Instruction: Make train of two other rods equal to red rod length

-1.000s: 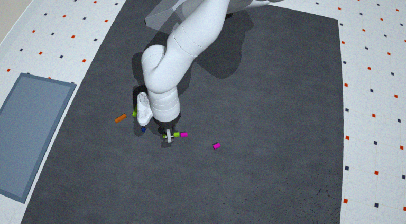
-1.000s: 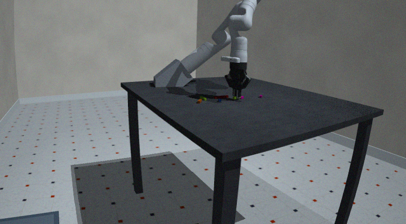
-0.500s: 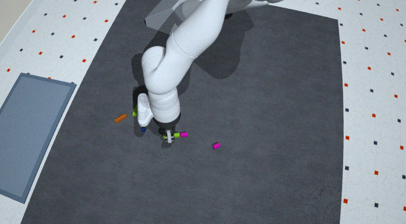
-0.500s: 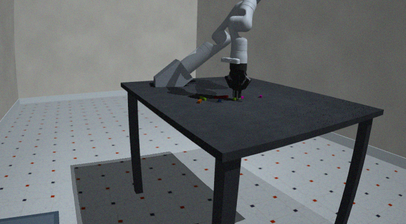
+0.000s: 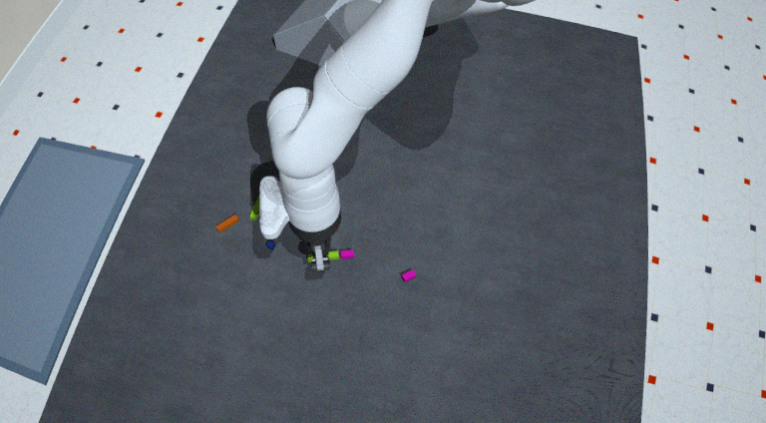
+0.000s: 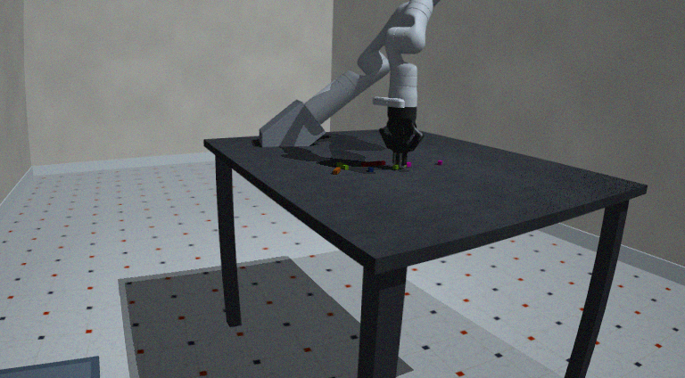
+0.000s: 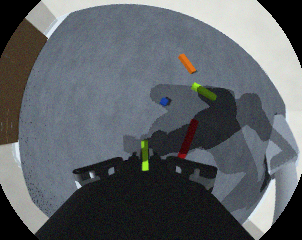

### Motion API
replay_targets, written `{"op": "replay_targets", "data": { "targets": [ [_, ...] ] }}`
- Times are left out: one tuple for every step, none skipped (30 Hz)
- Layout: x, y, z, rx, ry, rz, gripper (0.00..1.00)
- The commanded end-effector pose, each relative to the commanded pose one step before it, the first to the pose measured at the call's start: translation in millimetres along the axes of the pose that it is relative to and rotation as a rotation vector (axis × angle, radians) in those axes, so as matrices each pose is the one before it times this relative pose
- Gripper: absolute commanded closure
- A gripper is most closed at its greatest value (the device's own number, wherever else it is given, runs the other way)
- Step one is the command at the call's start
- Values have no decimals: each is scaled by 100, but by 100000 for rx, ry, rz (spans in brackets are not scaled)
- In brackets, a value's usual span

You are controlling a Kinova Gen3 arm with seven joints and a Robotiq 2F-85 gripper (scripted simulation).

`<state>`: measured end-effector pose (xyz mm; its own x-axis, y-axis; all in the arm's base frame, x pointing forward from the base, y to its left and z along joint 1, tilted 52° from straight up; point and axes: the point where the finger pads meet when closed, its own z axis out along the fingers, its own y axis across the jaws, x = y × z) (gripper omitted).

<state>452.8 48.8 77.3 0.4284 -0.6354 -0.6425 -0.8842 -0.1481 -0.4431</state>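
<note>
My gripper [image 5: 319, 258] [image 6: 400, 165] [image 7: 145, 154] points down, shut on a lime rod [image 5: 333, 254] [image 6: 396, 167] [image 7: 145, 165] across its middle, at table level; I cannot tell whether it touches the table. A magenta rod [image 5: 347, 253] [image 6: 408, 165] lies at the lime rod's right end in the top view, nearly in line, with a tiny gap or none. In the wrist view that magenta rod is hidden by the gripper. The red rod [image 6: 372, 164] [image 7: 188, 138] lies apart, hidden under the arm in the top view.
A second lime rod [image 5: 254, 213] [image 6: 344, 167] [image 7: 206, 92], an orange rod [image 5: 227, 222] [image 6: 335, 170] [image 7: 187, 63] and a blue rod [image 5: 270, 244] [image 6: 371, 169] [image 7: 164, 101] lie to the left in the top view. Another magenta rod [image 5: 409, 275] [image 6: 440, 162] lies to the right, well apart.
</note>
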Motion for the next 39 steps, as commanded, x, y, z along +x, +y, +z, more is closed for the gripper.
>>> {"op": "replay_targets", "data": {
  "targets": [
    [-75, -18, 209, 151, -129, -17, 95],
    [0, 0, 0, 0, 0, 0, 95],
    [0, 0, 0, 0, 0, 0, 95],
    [0, 0, 0, 0, 0, 0, 95],
    [0, 0, 0, 0, 0, 0, 95],
    [0, 0, 0, 0, 0, 0, 95],
    [0, 0, 0, 0, 0, 0, 95],
    [0, 0, 0, 0, 0, 0, 95],
    [0, 0, 0, 0, 0, 0, 95],
    [0, 0, 0, 0, 0, 0, 95],
    [0, 0, 0, 0, 0, 0, 95],
    [0, 0, 0, 0, 0, 0, 95],
    [0, 0, 0, 0, 0, 0, 95],
    [0, 0, 0, 0, 0, 0, 92],
    [0, 0, 0, 0, 0, 0, 92],
    [0, 0, 0, 0, 0, 0, 92],
    [0, 0, 0, 0, 0, 0, 88],
    [0, 0, 0, 0, 0, 0, 88],
    [0, 0, 0, 0, 0, 0, 88],
    [0, 0, 0, 0, 0, 0, 84],
    [0, 0, 0, 0, 0, 0, 84],
    [0, 0, 0, 0, 0, 0, 84],
    [0, 0, 0, 0, 0, 0, 80],
    [0, 0, 0, 0, 0, 0, 80],
    [0, 0, 0, 0, 0, 0, 80],
    [0, 0, 0, 0, 0, 0, 76],
    [0, 0, 0, 0, 0, 0, 76],
    [0, 0, 0, 0, 0, 0, 76],
    [0, 0, 0, 0, 0, 0, 76],
    [0, 0, 0, 0, 0, 0, 76],
    [0, 0, 0, 0, 0, 0, 76],
    [0, 0, 0, 0, 0, 0, 76],
    [0, 0, 0, 0, 0, 0, 76],
    [0, 0, 0, 0, 0, 0, 76],
    [0, 0, 0, 0, 0, 0, 76],
    [0, 0, 0, 0, 0, 0, 76],
    [1, -1, -4, 1, 1, -1, 76],
    [5, -6, -24, 9, 8, -4, 76],
    [11, -14, -60, 22, 20, -9, 76]
  ]
}}
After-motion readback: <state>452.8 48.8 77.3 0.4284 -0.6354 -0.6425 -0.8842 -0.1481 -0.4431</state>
